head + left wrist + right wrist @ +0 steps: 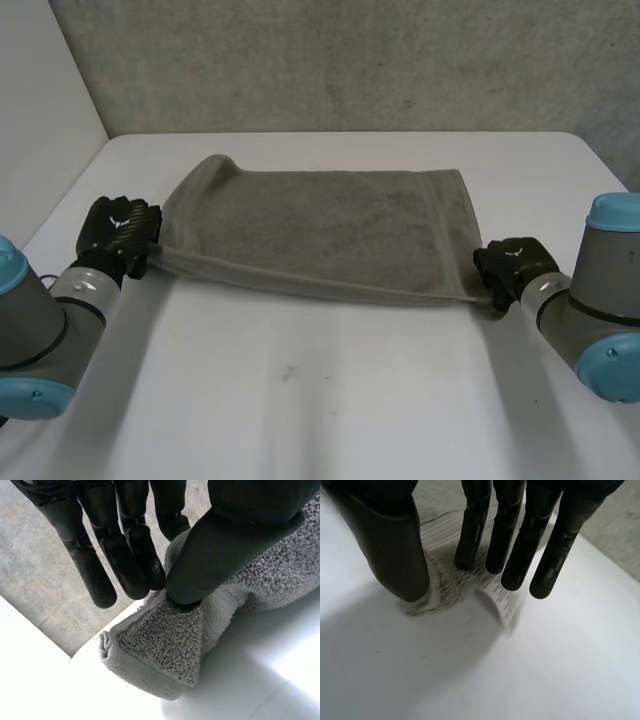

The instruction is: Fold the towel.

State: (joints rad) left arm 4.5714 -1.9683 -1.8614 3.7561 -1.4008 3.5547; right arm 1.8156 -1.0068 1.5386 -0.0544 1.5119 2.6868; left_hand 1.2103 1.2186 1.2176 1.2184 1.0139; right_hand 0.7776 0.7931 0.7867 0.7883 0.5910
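Step in hand, as judged: raise the near edge of the towel (330,225) and carry it over to the far edge to make the fold. Move both arms at the same rate and height so that the near edge runs straight and taut between its two corners; unequal travel is likely to skew the fold. Lift only high enough for the cloth to clear itself, then lay the near corners directly on the far corners before letting go. Confirm the hold at each corner before lifting, since terry cloth is limp and a corner held at its tip may slip out. The towel lies spread on the white table (300,400), long side across, between the arms. The left hand (120,235) is at the near left corner. In the left wrist view its thumb (225,545) presses the bunched corner against the fingertips (147,570), so this hand is clamped on the towel. The right hand (510,268) is at the near right corner, touching or just beside it. It does not have a grip there yet: its thumb and fingers are still apart.
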